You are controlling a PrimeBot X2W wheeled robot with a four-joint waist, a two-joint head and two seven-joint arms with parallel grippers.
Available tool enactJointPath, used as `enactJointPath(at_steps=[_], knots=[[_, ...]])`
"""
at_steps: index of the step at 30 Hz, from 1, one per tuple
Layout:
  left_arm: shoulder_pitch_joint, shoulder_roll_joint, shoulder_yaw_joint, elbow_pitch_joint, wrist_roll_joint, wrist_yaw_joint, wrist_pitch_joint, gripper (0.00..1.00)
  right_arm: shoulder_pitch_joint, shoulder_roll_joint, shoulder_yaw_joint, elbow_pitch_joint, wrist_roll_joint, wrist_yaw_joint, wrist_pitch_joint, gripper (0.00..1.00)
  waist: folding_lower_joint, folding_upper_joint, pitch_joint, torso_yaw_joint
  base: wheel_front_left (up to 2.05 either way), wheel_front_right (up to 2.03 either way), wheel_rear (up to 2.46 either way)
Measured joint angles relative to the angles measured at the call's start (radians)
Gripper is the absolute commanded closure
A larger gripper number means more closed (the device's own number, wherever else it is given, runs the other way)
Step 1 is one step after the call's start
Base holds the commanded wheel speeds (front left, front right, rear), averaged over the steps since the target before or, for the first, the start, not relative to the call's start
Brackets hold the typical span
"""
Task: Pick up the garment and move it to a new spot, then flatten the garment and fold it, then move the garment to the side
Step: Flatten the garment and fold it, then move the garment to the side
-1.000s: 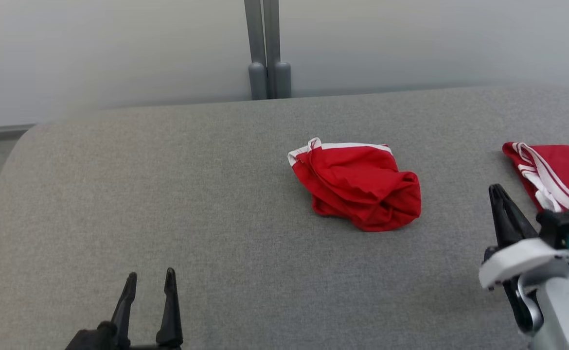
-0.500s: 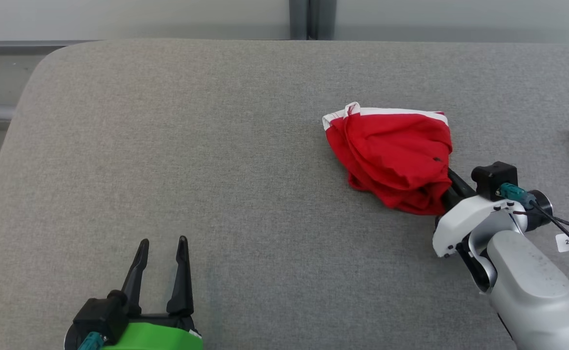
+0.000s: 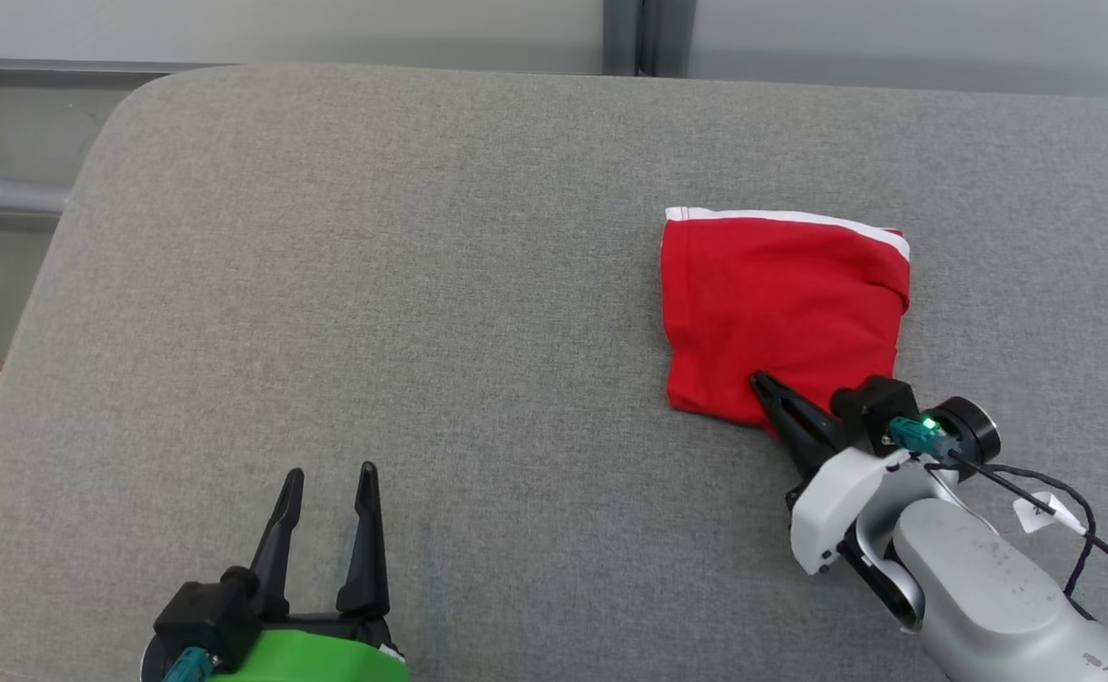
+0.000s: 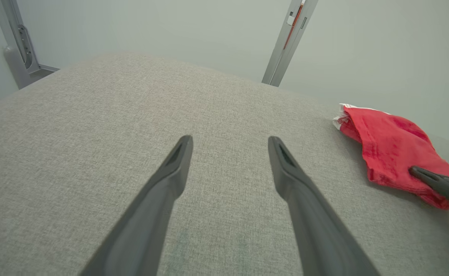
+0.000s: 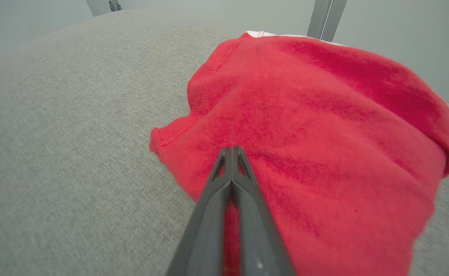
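The right hand [image 3: 760, 382], closed tight, rests its tips on the near edge of the red garment [image 3: 781, 303] lying right of centre on the desk [image 3: 402, 284]; so thin a grip could slip on lifting. The left hand [image 3: 330, 471] hovers open, empty.

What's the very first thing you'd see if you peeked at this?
The bright red garment jumps out, lying on the grey fabric surface, toward its right side. Next comes the right gripper, shut, with its tips on the cloth's near edge, and the left gripper, open at the lower left.
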Motion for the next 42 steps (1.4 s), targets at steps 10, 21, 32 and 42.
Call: enactJointPath(at_steps=[10,21,32,42], knots=[[0.034,0.0,0.02,0.01,-0.007,0.006,0.0,0.0,0.007,0.046,0.075,0.07,0.012,0.0,0.0,1.0,0.0,0.0,-0.047,0.004,0.0,0.0,0.0],[0.147,0.0,0.132,-0.007,0.049,-0.015,0.0,0.0,0.309,0.0,-0.342,-0.317,-0.039,0.0,0.0,0.0,0.0,0.0,-0.17,-0.071,0.0,0.0,0.0],[0.179,0.0,0.174,0.006,0.077,-0.058,0.0,0.0,0.501,0.038,-0.645,-0.394,-0.107,-0.001,0.0,0.0,0.0,0.0001,-0.236,-0.163,0.0,0.0,0.0],[0.177,0.0,0.17,0.009,0.077,-0.067,0.0,0.0,0.514,0.069,-0.639,-0.364,-0.115,0.0,0.0,0.0,0.0,0.0,-0.237,-0.17,0.0,0.0,0.0]])
